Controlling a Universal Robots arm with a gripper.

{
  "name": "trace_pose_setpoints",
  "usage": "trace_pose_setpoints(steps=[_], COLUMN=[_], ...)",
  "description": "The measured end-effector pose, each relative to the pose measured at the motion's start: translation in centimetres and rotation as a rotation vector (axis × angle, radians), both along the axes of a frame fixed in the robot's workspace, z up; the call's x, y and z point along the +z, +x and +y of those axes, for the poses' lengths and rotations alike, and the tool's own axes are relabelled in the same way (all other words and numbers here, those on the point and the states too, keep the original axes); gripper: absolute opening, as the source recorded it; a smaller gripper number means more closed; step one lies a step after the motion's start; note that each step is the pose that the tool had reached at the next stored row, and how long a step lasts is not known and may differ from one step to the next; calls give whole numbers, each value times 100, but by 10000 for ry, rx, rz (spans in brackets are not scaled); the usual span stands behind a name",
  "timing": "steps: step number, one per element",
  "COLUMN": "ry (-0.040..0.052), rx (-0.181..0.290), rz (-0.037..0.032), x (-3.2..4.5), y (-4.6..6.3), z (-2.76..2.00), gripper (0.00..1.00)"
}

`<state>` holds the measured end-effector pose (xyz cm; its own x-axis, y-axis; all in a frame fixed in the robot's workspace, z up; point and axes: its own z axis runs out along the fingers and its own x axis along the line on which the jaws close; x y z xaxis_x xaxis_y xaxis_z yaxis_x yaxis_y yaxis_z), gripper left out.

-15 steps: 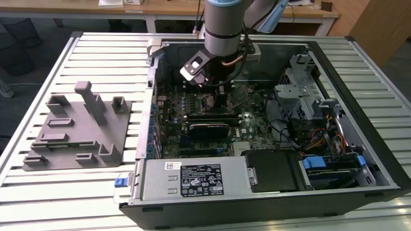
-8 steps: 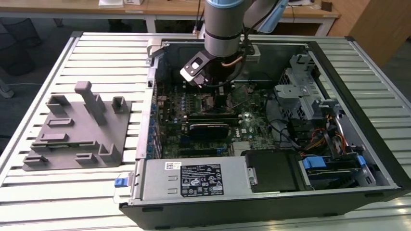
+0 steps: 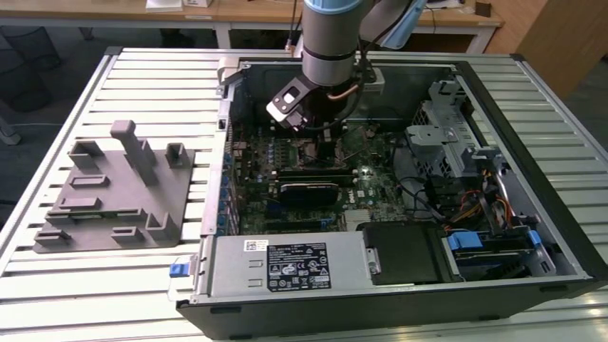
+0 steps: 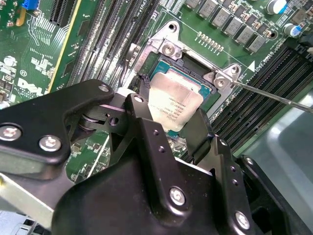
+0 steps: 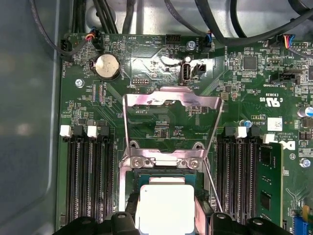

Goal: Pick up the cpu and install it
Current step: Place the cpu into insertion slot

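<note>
Install step: the black two-fingered hand point(image 4: 167, 113) is closed on the small square silvery-grey metal-topped cpu point(image 4: 177, 104), holding it just over the open steel-framed motherboard socket point(image 4: 168, 48); seating likely demands square, gentle alignment.

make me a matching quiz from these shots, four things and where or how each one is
Things:
1 cpu
2 grey tray
3 socket cover frame
4 coin battery

Places or states:
a swung open, lying back
b on the slatted table, beside the case
c between the fingers of the gripper
d round and silvery, seated on the green motherboard

Pairs: 1-c, 2-b, 3-a, 4-d
</note>
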<state>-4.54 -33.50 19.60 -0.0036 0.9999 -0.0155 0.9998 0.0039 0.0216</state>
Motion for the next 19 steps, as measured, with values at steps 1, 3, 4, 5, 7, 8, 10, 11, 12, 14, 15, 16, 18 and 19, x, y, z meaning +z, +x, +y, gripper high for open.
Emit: trace_pose_setpoints(steps=[1, 3, 4, 5, 7, 8, 10, 11, 12, 14, 15, 16, 18, 19], ry=[0, -2, -4, -3, -2, -1, 152, 592, 503, 498, 495, 493, 488, 485], rx=[-1, -2, -2, -2, -2, -2, -222, -224, -223, -222, -222, -223, -223, -223], rz=[0, 1, 2, 2, 1, 1, 1, 4, 4, 5, 5, 4, 4, 4], x=[-5, -14, -14, -14, -15, -16, -17, 94, 92, 92, 92, 92, 92, 92], y=[0, 0, -1, -1, 0, 0, -4, -11, -11, -11, -11, -11, -11, -11], z=[0, 0, -1, -1, 0, 0, 169, 168, 147, 147, 147, 147, 147, 147], gripper=[53, 53, 53, 53, 53, 53, 99, 99, 99, 99, 99, 99, 99, 97])
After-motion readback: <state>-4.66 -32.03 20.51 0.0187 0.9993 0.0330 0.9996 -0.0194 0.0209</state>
